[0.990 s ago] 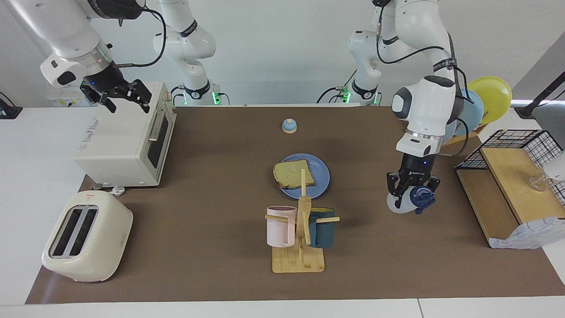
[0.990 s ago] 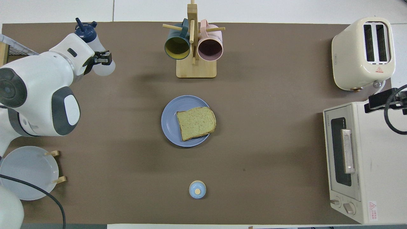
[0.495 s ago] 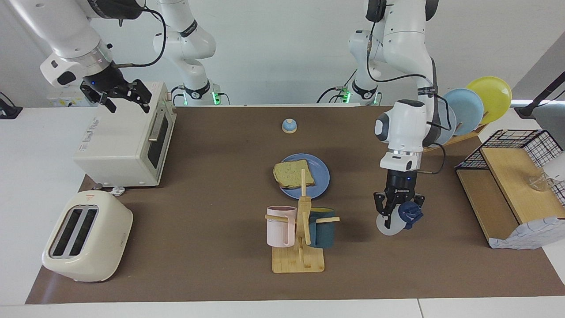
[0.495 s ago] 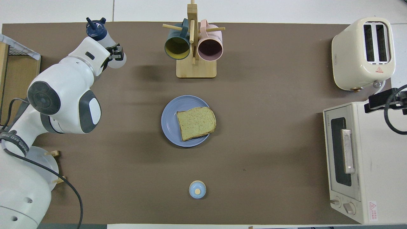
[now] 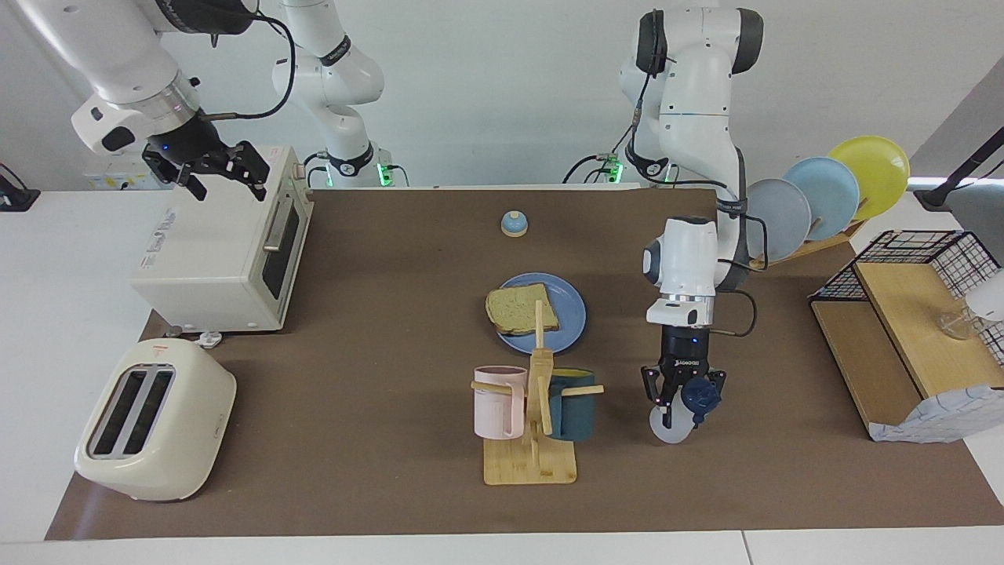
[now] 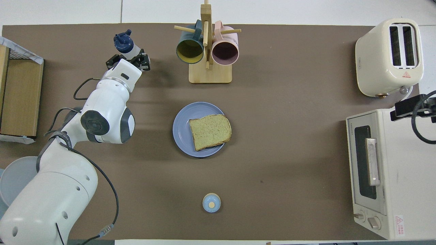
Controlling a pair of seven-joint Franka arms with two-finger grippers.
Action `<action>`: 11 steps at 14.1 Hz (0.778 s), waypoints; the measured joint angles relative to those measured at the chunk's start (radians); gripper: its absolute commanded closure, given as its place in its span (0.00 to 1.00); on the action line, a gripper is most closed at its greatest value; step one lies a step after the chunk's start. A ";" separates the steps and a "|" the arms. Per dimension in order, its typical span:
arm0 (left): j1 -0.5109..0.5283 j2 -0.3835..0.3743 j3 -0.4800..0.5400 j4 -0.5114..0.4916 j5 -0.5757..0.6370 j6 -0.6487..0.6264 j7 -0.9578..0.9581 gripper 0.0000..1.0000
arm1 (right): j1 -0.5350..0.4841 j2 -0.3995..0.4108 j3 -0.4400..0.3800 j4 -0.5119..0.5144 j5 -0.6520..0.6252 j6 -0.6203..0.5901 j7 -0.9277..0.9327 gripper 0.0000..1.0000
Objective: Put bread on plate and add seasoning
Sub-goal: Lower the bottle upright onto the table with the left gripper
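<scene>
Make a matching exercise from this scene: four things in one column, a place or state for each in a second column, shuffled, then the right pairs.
Things
1. bread
2. seasoning bottle
3. pink mug
4. right gripper

Places or states
A. hangs on the wooden mug rack
B. lies on the blue plate
C. open, over the toaster oven
D. held in the left gripper, beside the mug rack toward the left arm's end of the table

Pairs: 1-B, 2-D, 3-A, 4-C
</scene>
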 measured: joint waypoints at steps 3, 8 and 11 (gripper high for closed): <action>-0.001 0.041 0.000 0.042 -0.015 0.031 -0.003 1.00 | 0.000 0.000 0.000 0.000 0.000 0.000 0.000 0.00; -0.009 0.061 0.000 0.065 -0.010 0.031 -0.002 1.00 | 0.000 0.000 0.000 0.000 0.000 0.000 0.000 0.00; -0.008 0.078 0.002 0.066 -0.003 0.031 -0.002 1.00 | 0.000 0.000 0.000 0.000 0.000 0.000 0.000 0.00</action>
